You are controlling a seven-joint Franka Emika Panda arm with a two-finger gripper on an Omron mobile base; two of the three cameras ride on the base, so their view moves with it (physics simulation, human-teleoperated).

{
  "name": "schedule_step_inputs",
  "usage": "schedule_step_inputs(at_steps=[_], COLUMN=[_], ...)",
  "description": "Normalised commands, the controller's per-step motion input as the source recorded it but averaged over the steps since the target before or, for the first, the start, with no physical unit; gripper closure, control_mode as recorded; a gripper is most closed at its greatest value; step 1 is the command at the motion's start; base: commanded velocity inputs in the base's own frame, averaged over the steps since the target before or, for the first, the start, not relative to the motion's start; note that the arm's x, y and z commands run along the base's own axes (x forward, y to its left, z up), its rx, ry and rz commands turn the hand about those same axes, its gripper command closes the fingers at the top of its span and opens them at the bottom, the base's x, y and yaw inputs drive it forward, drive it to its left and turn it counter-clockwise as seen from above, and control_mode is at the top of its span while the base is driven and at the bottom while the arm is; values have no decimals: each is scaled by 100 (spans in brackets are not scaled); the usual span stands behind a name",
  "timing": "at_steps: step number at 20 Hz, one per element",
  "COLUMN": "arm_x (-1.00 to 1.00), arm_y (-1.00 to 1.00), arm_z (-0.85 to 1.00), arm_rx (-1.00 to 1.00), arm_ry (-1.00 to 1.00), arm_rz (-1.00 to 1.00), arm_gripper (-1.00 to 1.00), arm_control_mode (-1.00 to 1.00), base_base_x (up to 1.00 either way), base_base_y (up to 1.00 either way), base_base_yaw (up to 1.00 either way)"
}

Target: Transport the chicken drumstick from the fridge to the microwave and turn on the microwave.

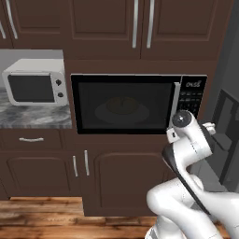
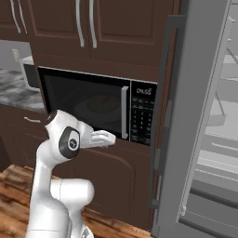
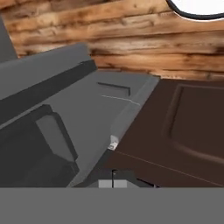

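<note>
One microwave (image 1: 135, 103), black, built in, with one long handle (image 1: 176, 108), one keypad (image 1: 192, 99) and one plate (image 1: 122, 111) dimly seen behind the glass. One white oven (image 1: 35, 81) with two knobs (image 1: 59, 88) on one marbled surface (image 1: 32, 116); one drawer (image 1: 30, 139) under it with one handle; two upper cabinet handles (image 1: 142, 23) above the microwave, two more (image 1: 80, 163) on the lower doors. One fridge (image 2: 204, 116), door open, several pale shelves (image 2: 223, 93) inside, exact number unclear; one white arm (image 1: 191, 186).
</note>
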Motion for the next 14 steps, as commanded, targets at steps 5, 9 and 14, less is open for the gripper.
schedule_step_inputs(at_steps=[5, 9, 14], arm_x=[58, 87, 63], arm_y=[-29, 0, -4], arm_z=[25, 25, 5], arm_rx=[2, 0, 0], arm_ry=[27, 43, 25], arm_rz=[25, 14, 3], arm_gripper=[100, 100, 100], arm_control_mode=[-100, -100, -100], base_base_x=[0, 0, 0], base_base_y=[0, 0, 0], base_base_yaw=[0, 0, 0])
